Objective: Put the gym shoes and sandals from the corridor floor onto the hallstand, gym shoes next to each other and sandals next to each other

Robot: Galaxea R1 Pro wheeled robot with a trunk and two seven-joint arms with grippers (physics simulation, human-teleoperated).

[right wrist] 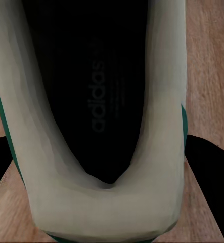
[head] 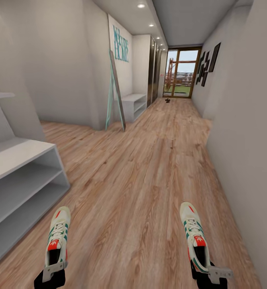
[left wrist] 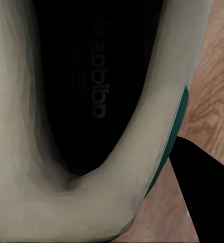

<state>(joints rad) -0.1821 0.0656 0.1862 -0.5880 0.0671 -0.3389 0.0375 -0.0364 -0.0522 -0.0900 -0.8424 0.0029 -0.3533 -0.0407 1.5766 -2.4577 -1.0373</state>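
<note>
Two gym shoes are what's seen closest up, one clamped in each claw by the heel, toes pointed down the corridor. Left gripper (head: 53,273) is closed on the left gym shoe (head: 58,237), and right gripper (head: 207,273) is closed on the right gym shoe (head: 195,239); both sneakers are held well apart, over the wood-plank corridor floor (head: 141,168). From the left wrist camera, the dark insole and pale heel collar of the left sneaker (left wrist: 91,101) are seen right up close, with a bit of green stripe at the edge; same deal on the right wrist camera with the other one (right wrist: 96,101), adidas lettering readable inside.

Off at the left edge of the head view, the light-grey hallstand (head: 17,168) is found, with its two-tier bench and a wall shelf above. Further down, a leaning mirror (head: 115,92) and a plain low grey bench (head: 133,105) are set against the left wall. Way down near the glass door (head: 182,72), a small dark pair (head: 168,100) is lying on the floor — probably the sandals, too tiny to be sure.
</note>
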